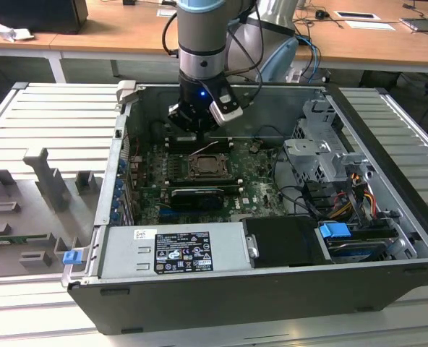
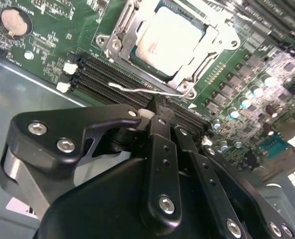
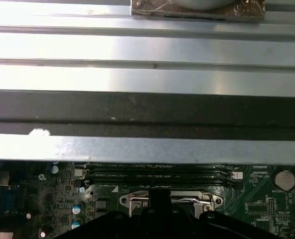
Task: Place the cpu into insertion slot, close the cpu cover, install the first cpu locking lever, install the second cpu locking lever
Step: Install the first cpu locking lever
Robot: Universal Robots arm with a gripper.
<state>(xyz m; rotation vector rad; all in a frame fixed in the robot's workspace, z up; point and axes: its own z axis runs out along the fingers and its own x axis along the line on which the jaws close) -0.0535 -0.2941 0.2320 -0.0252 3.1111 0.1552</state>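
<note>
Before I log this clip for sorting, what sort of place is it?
Probably a robotics lab or workshop: an open PC case on a ribbed metal bench, wooden desks behind.

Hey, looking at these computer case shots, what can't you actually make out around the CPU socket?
- Whether the cpu cover is fully latched: in the second wrist view, too blurred to tell.
- The insertion slot: in the first wrist view, the black gripper body hides most of it.
- The cpu: in the exterior view, too small for detail.

Behind the ribbed grey metal worktop we see wooden desks carrying papers and perhaps a keyboard.
</note>
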